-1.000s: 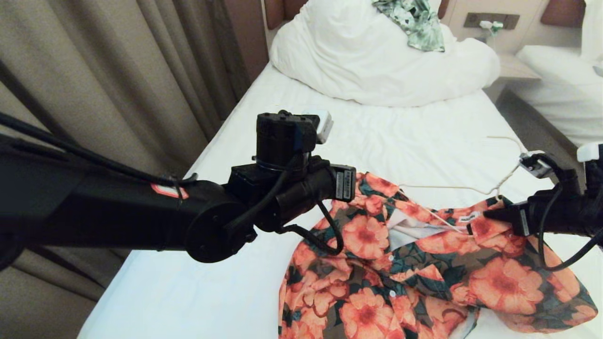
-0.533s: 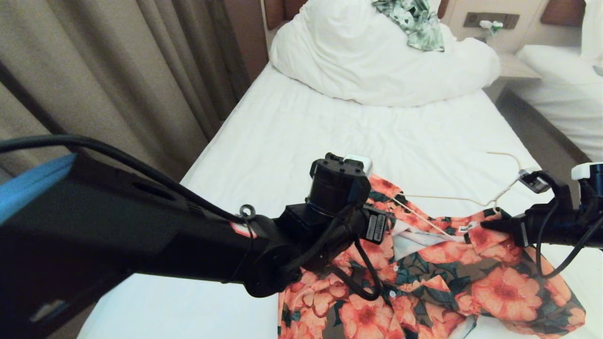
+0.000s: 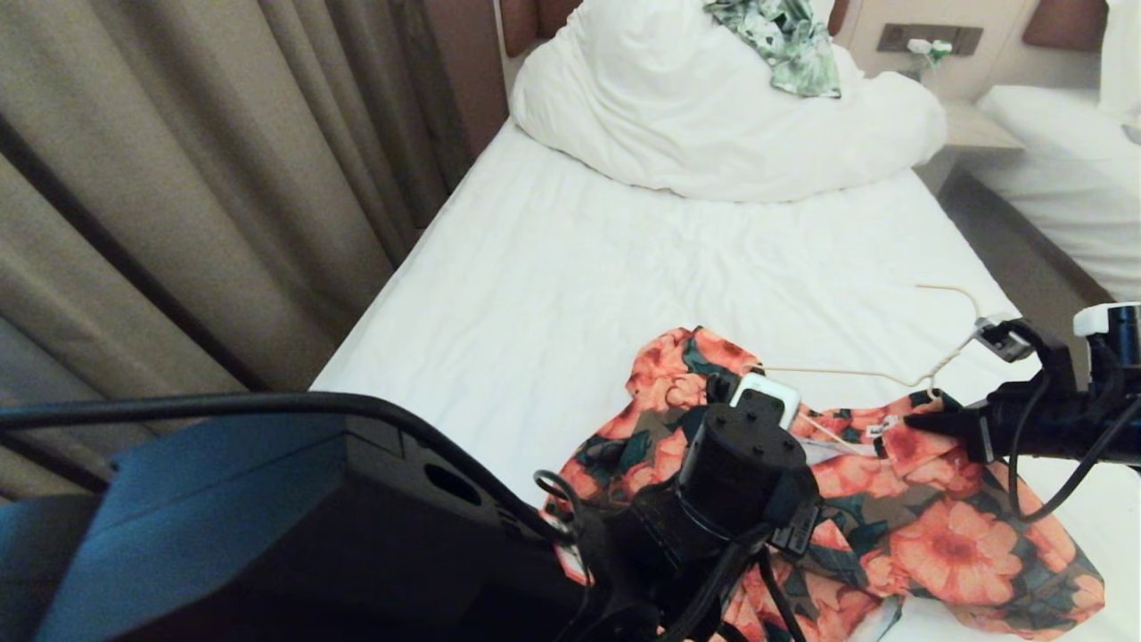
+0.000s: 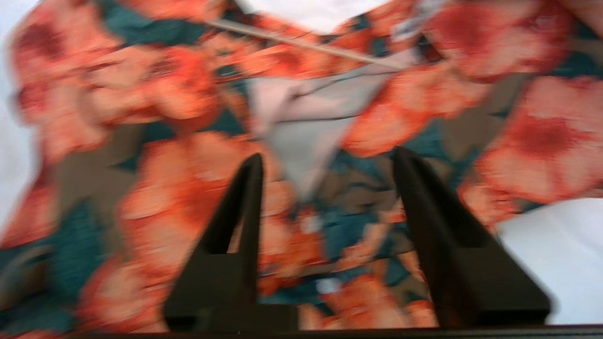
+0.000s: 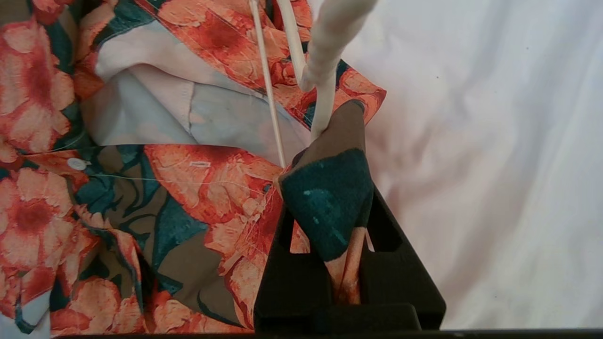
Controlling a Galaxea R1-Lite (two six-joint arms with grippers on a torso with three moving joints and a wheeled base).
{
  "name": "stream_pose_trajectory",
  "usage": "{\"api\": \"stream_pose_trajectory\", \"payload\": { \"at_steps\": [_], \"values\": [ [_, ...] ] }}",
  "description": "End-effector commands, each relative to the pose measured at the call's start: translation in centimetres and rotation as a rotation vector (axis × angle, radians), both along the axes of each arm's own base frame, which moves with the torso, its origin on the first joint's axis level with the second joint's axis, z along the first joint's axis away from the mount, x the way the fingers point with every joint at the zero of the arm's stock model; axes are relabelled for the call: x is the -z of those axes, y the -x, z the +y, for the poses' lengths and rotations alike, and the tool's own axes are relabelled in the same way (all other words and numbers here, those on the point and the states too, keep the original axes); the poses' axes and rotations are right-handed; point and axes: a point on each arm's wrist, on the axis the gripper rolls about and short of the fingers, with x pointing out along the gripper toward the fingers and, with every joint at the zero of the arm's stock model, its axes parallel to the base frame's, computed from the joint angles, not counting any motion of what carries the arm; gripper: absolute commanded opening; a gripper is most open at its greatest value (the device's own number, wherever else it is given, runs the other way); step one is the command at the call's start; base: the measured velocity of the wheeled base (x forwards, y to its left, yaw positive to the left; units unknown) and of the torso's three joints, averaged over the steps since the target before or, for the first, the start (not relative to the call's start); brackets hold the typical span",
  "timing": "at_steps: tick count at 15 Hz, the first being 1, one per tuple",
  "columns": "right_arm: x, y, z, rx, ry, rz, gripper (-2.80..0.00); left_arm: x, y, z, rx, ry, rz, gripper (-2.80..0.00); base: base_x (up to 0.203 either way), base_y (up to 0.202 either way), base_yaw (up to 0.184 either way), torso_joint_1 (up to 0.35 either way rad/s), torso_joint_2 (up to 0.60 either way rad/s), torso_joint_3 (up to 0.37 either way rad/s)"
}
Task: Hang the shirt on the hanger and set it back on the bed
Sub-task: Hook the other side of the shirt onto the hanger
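Head view: the shirt (image 3: 802,499) lies crumpled on the near right part of the bed (image 3: 570,294), collar side toward the far end, its pale lining exposed at the neck opening. The hanger (image 3: 878,374) is partly inside the garment — 1 thin wire arm runs into the neck opening, while the other arm and the curved hook lie over the bare white sheet just beyond the collar.

Left gripper (image 4: 325,162): poised over the shirt front near the neck opening, its 2 dark fingers (image 4: 240,207) spread apart with nothing between them; floral cloth shows in the gap. In the head view the arm's forearm and wrist housing show, low in the foreground, covering part of the shirt.

Right gripper (image 5: 330,188): at the right edge of the head view, reaching in slanted downward toward the collar. Its jaws are clamped on a fold of shirt cloth at the collar edge — the pinched green-and-brown fold stands up between them, touching the hanger wire (image 5: 325,84).

Background: a bunched white duvet (image 3: 713,116) at the head of the bed carries a green leaf-print garment (image 3: 784,45); beige curtains (image 3: 196,178) hang along the bed's left side.
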Motion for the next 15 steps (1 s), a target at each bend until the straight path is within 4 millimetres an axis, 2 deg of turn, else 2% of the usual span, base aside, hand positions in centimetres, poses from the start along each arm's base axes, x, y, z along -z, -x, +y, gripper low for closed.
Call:
{"api": "stream_pose_trajectory", "payload": {
  "at_steps": [1, 4, 7, 11, 15],
  "values": [
    [-0.7, 0.3, 0.6, -0.019, 0.002, -0.02, -2.8, 2.3, 0.2, -1.1, 0.003, -0.051, -0.046, 0.0, 0.0, 0.0, 0.0, 0.0, 0.0, 0.0],
    [-0.8, 0.4, 0.7, -0.022, 0.002, -0.018, -2.8, 4.4, -1.6, -2.2, -0.006, -0.102, -0.15, 0.0, 0.0, 0.0, 0.0, 0.0, 0.0, 0.0],
    [-0.8, 0.4, 0.9, -0.029, 0.002, -0.017, -2.8, 5.0, -4.0, -2.5, -0.028, -0.136, -0.29, 0.0, 0.0, 0.0, 0.0, 0.0, 0.0, 0.0],
    [-1.0, 0.5, 1.4, -0.041, 0.003, -0.023, -2.8, 5.4, -4.6, -3.2, -0.029, -0.128, -0.336, 0.0, 0.0, 0.0, 0.0, 0.0, 0.0, 0.0],
    [-1.2, 0.6, 1.6, -0.047, 0.005, -0.027, -2.8, 7.0, -5.0, -3.9, -0.036, -0.073, -0.377, 0.0, 0.0, 0.0, 0.0, 0.0, 0.0, 0.0]
  ]
}}
